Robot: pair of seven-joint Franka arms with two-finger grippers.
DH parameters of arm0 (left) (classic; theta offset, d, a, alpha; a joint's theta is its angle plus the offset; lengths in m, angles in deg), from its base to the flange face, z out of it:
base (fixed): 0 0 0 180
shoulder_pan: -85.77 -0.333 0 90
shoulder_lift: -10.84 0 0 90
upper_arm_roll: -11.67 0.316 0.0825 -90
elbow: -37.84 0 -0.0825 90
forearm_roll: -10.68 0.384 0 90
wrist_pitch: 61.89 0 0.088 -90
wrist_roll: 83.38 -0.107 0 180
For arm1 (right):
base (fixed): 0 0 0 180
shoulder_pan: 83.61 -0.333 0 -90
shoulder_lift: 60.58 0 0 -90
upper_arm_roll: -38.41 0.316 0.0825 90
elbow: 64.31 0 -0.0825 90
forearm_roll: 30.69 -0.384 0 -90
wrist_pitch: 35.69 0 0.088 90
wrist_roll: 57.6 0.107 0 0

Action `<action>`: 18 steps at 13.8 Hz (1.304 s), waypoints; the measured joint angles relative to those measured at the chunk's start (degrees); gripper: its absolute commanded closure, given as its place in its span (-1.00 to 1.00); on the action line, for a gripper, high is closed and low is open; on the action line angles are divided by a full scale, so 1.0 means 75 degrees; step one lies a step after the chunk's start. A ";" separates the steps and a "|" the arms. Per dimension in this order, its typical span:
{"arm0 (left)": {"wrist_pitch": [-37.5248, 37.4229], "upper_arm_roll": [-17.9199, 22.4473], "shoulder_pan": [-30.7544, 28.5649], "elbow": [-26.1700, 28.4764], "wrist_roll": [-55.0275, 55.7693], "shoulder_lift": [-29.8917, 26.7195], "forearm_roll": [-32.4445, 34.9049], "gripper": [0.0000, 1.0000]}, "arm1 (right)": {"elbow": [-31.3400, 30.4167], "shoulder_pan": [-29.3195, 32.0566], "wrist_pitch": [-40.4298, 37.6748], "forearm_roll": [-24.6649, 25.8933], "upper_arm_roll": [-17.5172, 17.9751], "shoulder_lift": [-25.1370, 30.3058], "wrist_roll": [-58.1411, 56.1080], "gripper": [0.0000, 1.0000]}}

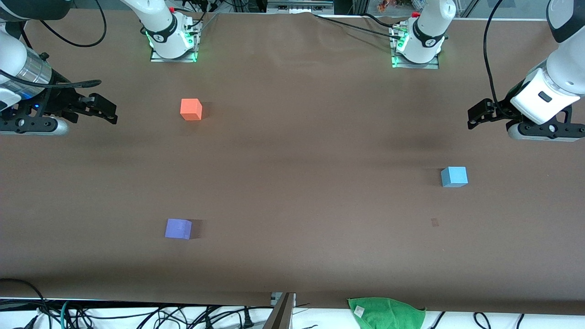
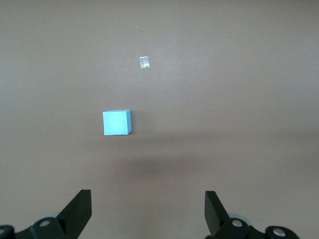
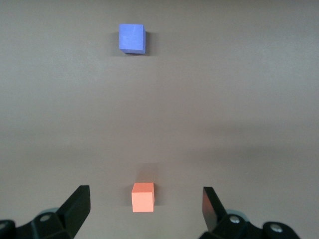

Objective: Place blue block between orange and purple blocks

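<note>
A green cloth [image 1: 386, 312] hangs over the desk edge nearest to the front camera, toward the left arm's end. On the brown desk [image 1: 292, 192] lie 3 small cubes, each alone and well apart from the others.

The purple block [image 1: 178, 228] is the cube nearest to the front camera. It sits flat, toward the right arm's end of the desk. In the right wrist view it shows as a blue cube [image 3: 132, 38].

The blue block [image 1: 454, 177] lies farther from the front camera than the purple one, near the left arm's end of the desk. Nothing touches it. A small pale mark [image 1: 434, 222] is on the desk near it, a little nearer to the front camera.

The orange block [image 1: 191, 109] is the farthest cube from the front camera, on the same end of the desk as the purple one.

The left gripper [image 1: 475, 117] hangs over the left arm's end of the desk, and its 2 fingers [image 2: 79, 209] stand wide apart and hold nothing. The right gripper [image 1: 103, 112] hangs over the right arm's end of the desk, near the orange block, and its fingers [image 3: 77, 206] are also spread apart and hold nothing.
</note>
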 measured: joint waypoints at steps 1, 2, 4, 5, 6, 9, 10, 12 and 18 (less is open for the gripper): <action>0.0000 0.0000 0.0000 0.0000 0.0000 0.0000 0.0000 -1.00 | 0.0000 0.0000 0.0000 0.0000 0.0000 0.0000 0.0000 -0.99; 0.0000 0.0000 0.0000 0.0000 0.0000 0.0000 0.0000 -1.00 | 0.0000 0.0000 0.0000 0.0000 0.0000 0.0000 0.0000 -0.99; -0.0011 0.0000 0.0000 0.0000 0.0000 0.0000 0.0000 -1.00 | 0.0000 0.0000 0.0000 0.0000 0.0000 0.0000 0.0000 -0.99; -0.0025 0.0000 0.0000 0.0000 0.0000 0.0000 0.0000 -1.00 | 0.0000 0.0000 0.0000 0.0000 0.0000 0.0000 0.0000 -0.99; -0.0026 0.0000 0.0000 0.0000 0.0000 0.0000 0.0000 -1.00 | 0.0000 0.0000 0.0000 0.0000 0.0000 0.0000 0.0000 -0.99; -0.0027 0.0000 0.0000 0.0000 0.0000 0.0000 0.0000 -1.00 | 0.0000 0.0000 0.0000 0.0000 0.0000 0.0000 0.0000 -0.99; -0.0028 0.0000 0.0001 0.0000 0.0000 0.0000 0.0000 -1.00 | 0.0000 0.0000 0.0000 0.0000 0.0000 0.0000 0.0000 -0.99; -0.0053 0.0000 0.0004 0.0000 0.0000 0.0000 0.0000 -1.00 | 0.0000 0.0000 -0.0001 0.0000 0.0000 0.0000 0.0000 -0.99; -0.0162 -0.0011 0.0030 -0.0002 0.0000 0.0081 0.0000 -1.00 | 0.0000 0.0000 -0.0001 0.0000 0.0000 0.0000 0.0000 -0.99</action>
